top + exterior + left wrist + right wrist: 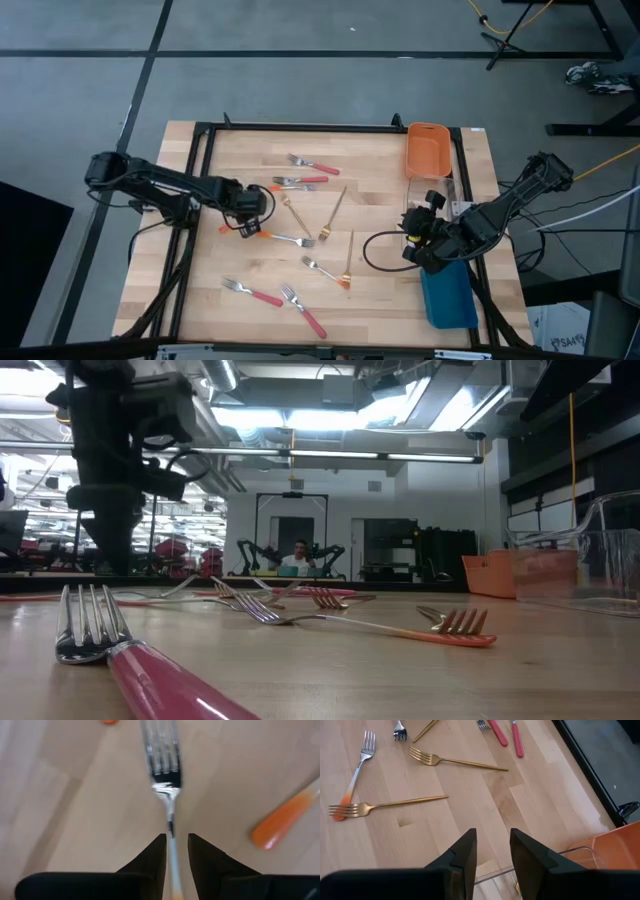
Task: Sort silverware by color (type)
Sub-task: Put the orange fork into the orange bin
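From above, most of the forks (300, 212) lie scattered on the desk (380, 290) and the orange bin (426, 150) looks empty, so sorting has barely begun. In the left wrist view the left hand (176, 851) straddles an orange-handled fork (164, 770), fingers slightly apart, not clamped. In the right wrist view the right hand (492, 851) hangs empty, fingers apart, beside the bins.

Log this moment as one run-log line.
left gripper: open, straddling orange-handled fork | right gripper: open, idle by clear bin

Overhead and level views share the table (380, 290).
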Action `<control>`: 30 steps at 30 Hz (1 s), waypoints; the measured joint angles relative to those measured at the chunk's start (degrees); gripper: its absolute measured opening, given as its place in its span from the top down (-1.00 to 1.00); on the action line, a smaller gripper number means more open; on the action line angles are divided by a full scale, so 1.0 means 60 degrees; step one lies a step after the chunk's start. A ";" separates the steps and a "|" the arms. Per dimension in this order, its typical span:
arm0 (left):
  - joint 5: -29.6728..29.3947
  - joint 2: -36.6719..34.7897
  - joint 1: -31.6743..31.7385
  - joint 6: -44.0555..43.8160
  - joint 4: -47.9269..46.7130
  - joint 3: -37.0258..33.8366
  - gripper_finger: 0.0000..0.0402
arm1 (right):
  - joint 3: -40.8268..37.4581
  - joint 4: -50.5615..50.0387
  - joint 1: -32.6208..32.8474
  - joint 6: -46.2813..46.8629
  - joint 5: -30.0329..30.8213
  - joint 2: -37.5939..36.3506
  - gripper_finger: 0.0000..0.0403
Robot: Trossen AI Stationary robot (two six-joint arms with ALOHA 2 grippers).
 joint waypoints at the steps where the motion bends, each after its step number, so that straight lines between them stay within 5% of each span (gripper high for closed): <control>1: 0.0096 0.0052 0.0001 0.0004 0.0108 -0.0025 0.63 | 0.0000 0.0000 0.0000 0.0000 0.0000 0.0003 0.46; 30: -0.0215 0.0566 0.0004 -0.0127 0.0771 -0.0296 0.63 | -0.0004 -0.0004 0.0000 0.0000 0.0000 0.0003 0.46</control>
